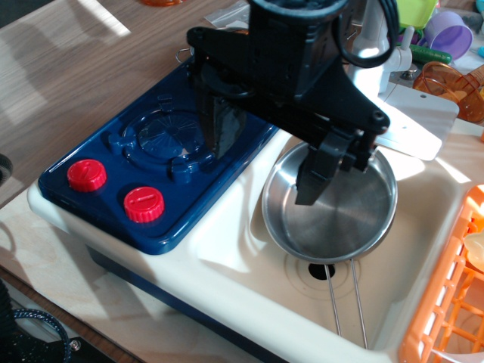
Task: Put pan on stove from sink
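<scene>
The shiny steel pan [344, 219] lies in the cream-white sink [242, 276], over the round drain hole [321, 271]. Its looped wire handle [346, 302] points toward the front edge. The dark blue stove [159, 215] with two red knobs sits left of the sink, and one burner ring [162, 136] shows. My black gripper [268, 174] hangs over the seam between stove and sink, open. One finger [219, 125] is above the stove's right side. The other finger [318, 174] hovers above the pan. The pan's left rim lies below them.
An orange slotted dish rack [446, 302] borders the sink on the right. The white faucet [370, 45] stands behind the sink. An orange see-through lid [446, 83], a purple cup [452, 34] and other toys crowd the back right. The wooden tabletop [68, 76] lies to the left.
</scene>
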`<state>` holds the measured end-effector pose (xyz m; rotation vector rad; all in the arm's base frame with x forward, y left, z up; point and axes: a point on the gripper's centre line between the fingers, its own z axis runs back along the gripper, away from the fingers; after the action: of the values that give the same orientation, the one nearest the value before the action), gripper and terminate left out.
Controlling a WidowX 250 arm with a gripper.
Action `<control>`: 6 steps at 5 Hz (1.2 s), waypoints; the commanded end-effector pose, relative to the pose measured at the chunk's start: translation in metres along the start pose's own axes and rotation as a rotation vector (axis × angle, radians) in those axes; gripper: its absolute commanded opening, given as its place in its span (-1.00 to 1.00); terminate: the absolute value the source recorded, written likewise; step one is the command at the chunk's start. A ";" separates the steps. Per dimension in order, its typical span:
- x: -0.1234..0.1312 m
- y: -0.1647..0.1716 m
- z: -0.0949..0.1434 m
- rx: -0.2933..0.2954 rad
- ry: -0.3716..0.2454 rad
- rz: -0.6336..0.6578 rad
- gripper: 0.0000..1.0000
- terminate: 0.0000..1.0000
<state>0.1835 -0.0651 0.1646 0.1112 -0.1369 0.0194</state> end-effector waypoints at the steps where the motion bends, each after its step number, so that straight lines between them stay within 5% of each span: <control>1: 0.000 0.000 0.000 0.000 0.000 0.000 1.00 -1.00; 4: 0.039 -0.024 -0.003 -0.177 -0.122 0.225 1.00 -1.00; 6: 0.058 -0.033 -0.031 -0.202 -0.252 0.284 1.00 -1.00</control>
<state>0.2468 -0.0927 0.1231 -0.1048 -0.4030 0.2734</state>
